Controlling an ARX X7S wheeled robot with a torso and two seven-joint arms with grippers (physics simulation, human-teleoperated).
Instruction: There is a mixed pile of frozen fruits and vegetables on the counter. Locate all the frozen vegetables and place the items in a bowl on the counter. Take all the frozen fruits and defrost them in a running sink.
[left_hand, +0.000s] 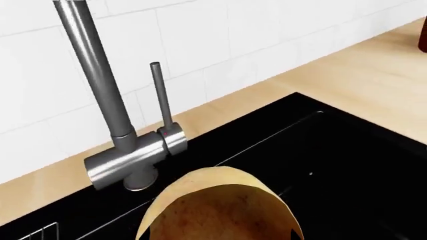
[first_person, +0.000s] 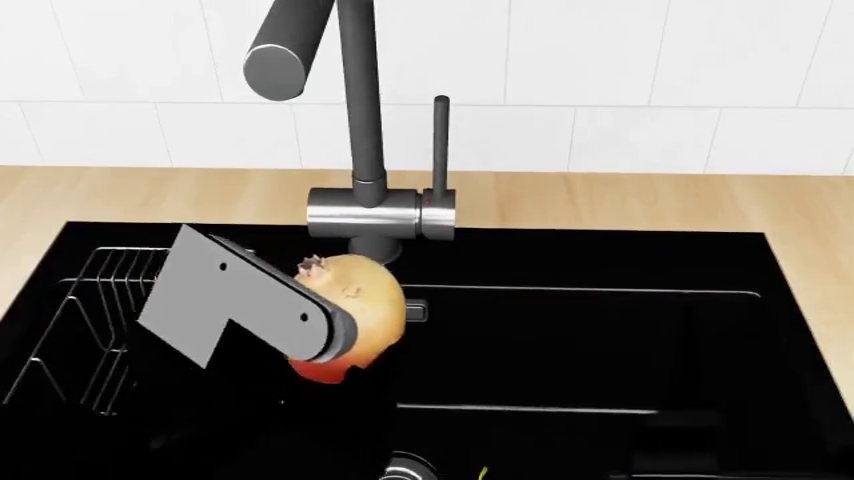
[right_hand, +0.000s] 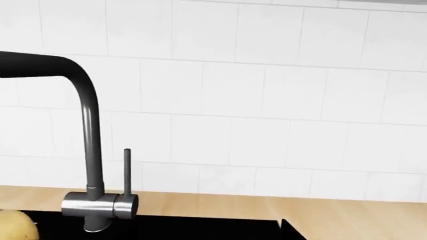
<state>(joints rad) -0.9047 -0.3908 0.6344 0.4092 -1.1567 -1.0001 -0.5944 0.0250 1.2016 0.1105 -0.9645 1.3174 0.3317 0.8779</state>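
Observation:
A roundish tan and orange-pink fruit (first_person: 360, 300) with a small crown hangs over the black sink (first_person: 601, 350), just in front of the faucet base. My left gripper (first_person: 323, 336) is shut on it, its fingers hidden behind the grey arm link and the fruit. In the left wrist view the fruit (left_hand: 220, 210) fills the near edge above the sink (left_hand: 347, 165). A sliver of the fruit (right_hand: 12, 225) shows in the right wrist view. My right gripper is partly in view. The bowl, the pile and the vegetables are out of view.
The tall grey faucet (first_person: 360, 120) with its thin lever (first_person: 441, 140) rises just behind the fruit. A wire rack (first_person: 94, 310) sits in the sink's left part and the steel drain (first_person: 407, 468) lies near the front. Beige counter (first_person: 134, 195) borders the basin under white tiles.

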